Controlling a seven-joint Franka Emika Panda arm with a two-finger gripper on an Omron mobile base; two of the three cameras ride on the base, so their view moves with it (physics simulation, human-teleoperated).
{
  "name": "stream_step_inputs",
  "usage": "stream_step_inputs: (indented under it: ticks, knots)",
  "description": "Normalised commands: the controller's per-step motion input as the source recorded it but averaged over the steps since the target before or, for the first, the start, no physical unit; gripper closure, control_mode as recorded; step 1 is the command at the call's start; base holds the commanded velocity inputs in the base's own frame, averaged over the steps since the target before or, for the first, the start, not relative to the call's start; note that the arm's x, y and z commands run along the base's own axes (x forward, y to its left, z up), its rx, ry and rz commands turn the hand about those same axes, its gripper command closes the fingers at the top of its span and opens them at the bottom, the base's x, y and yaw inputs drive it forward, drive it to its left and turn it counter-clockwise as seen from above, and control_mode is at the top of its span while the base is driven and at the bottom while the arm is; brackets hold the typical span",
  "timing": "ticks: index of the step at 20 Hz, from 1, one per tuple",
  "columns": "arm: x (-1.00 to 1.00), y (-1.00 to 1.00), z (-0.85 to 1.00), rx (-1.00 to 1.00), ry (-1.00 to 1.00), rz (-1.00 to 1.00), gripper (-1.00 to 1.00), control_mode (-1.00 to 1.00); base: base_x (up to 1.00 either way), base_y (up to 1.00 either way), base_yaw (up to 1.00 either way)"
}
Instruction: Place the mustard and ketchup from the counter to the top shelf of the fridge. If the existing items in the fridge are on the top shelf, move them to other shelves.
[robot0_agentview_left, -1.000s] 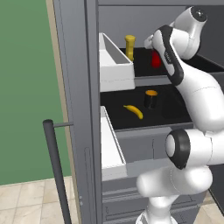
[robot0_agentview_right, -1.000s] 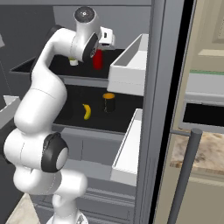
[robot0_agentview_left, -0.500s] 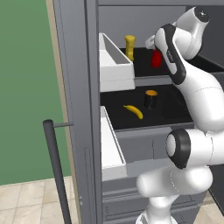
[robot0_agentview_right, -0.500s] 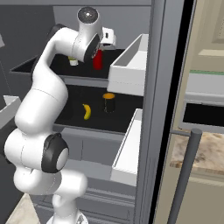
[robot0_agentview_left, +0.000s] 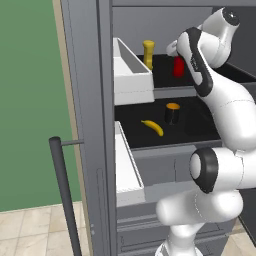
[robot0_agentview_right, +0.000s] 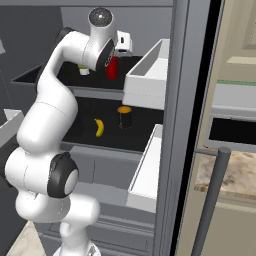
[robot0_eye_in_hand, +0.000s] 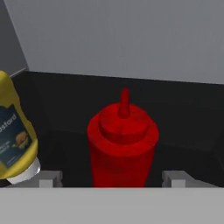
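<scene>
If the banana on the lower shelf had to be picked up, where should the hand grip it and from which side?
Grip the banana across its thicker middle, coming down from above and in through the fridge's open front. It lies flat and curved on the shelf, clear of the dark cylinder beside it; the jaws should span its narrow width.

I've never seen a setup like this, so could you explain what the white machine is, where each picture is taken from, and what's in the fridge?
The white machine is a jointed robot arm ending in a two-finger claw. Two pictures come from cameras behind the arm, left and right; the third looks out from the hand itself. The fridge stands open. On its top shelf stand the yellow mustard and the red ketchup. One shelf lower lie a banana and a dark can with an orange top. The claw's fingers stand apart on either side of the ketchup, not squeezing it.
</scene>
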Motion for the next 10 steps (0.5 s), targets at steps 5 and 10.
stream_step_inputs:
  ticks: [5,10]
  knots:
    - [0.00,0.00,0.00,0.00,-0.05,0.00,-1.00,-1.00,0.00,0.00,0.00]
    - [-0.02,0.00,0.00,0.00,-0.13,0.00,-1.00,-1.00,0.00,0.00,0.00]
